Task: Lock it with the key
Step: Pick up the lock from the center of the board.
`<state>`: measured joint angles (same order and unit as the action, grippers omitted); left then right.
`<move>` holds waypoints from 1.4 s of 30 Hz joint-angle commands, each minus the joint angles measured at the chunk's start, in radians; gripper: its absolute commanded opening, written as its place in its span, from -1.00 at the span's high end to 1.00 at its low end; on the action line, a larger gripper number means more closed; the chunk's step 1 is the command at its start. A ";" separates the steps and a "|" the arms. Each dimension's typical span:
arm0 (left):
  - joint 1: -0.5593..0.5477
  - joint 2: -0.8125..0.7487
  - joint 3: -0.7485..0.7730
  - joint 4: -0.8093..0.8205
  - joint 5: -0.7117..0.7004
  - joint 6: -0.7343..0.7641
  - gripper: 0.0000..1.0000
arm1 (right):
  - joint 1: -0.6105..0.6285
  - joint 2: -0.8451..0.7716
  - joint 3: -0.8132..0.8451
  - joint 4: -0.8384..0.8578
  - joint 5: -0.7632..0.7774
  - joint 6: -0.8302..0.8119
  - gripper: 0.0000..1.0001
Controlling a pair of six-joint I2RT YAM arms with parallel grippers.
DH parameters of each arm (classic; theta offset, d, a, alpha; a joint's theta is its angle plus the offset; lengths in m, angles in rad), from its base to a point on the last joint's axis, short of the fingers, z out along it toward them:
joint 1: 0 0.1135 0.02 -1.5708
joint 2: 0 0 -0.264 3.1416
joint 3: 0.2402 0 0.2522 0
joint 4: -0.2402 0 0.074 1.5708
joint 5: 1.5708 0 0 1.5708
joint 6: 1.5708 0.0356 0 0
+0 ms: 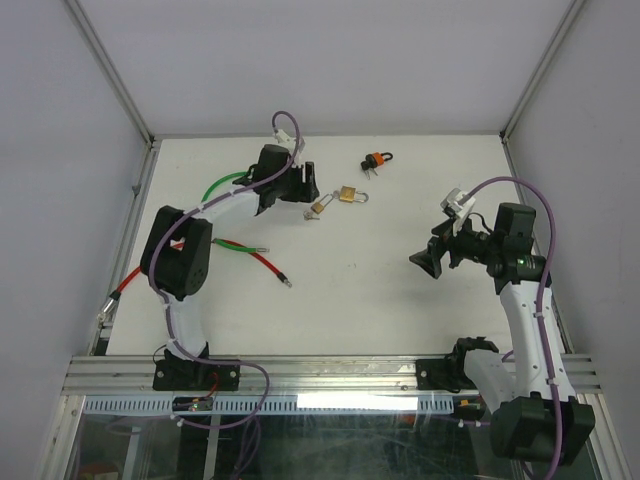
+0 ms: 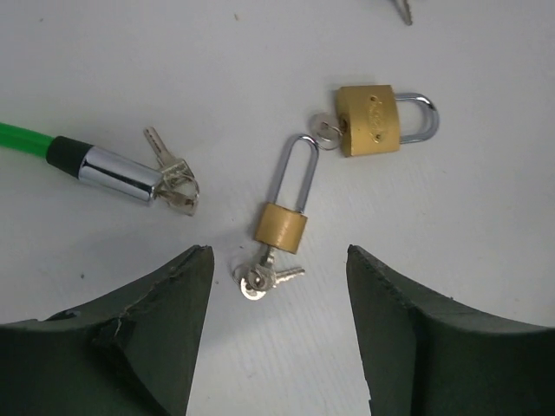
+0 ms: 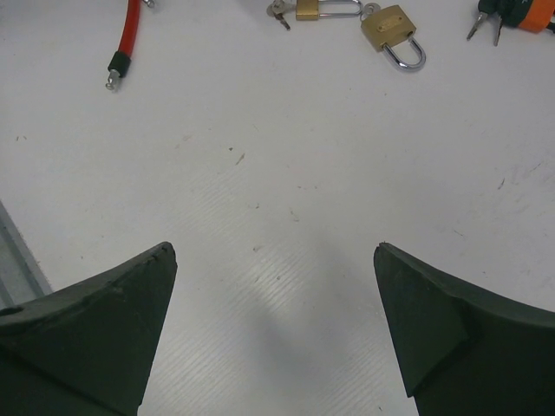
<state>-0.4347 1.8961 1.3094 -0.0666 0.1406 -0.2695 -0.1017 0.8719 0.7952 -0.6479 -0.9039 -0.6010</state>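
Observation:
A small brass padlock with a long shackle lies on the white table, with a bunch of keys at its keyhole end. My left gripper hovers just short of those keys, open, with nothing between its fingers. A larger brass padlock with a key ring at its base lies just beyond. From above, both padlocks sit right of the left gripper. My right gripper hangs open over bare table at the right, far from the locks.
A green cable lock with a chrome end and its keys lies left of the padlocks. A red cable lies nearer the arm bases. An orange and black lock sits at the back. Frame walls bound the table.

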 commanded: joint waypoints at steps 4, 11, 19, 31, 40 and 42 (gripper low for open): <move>-0.037 0.142 0.297 -0.290 -0.116 0.226 -0.31 | -0.018 -0.003 0.023 0.044 -0.001 0.015 -0.99; -0.042 0.238 0.444 -0.399 -0.043 0.368 -0.47 | -0.018 0.003 0.022 0.046 -0.014 0.021 -1.00; -0.067 0.299 0.503 -0.448 0.007 0.417 -0.27 | -0.019 0.003 0.024 0.045 -0.013 0.021 -0.99; -0.093 0.374 0.571 -0.505 -0.058 0.433 -0.15 | -0.018 0.010 0.022 0.042 -0.018 0.021 -1.00; -0.098 0.389 0.569 -0.507 -0.079 0.438 -0.11 | -0.019 0.011 0.024 0.039 -0.019 0.018 -0.99; -0.097 0.392 0.568 -0.510 -0.078 0.440 -0.04 | -0.019 0.011 0.025 0.040 -0.018 0.018 -0.99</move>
<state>-0.5240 2.2890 1.8366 -0.5842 0.0792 0.1486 -0.1131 0.8841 0.7952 -0.6407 -0.9028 -0.5922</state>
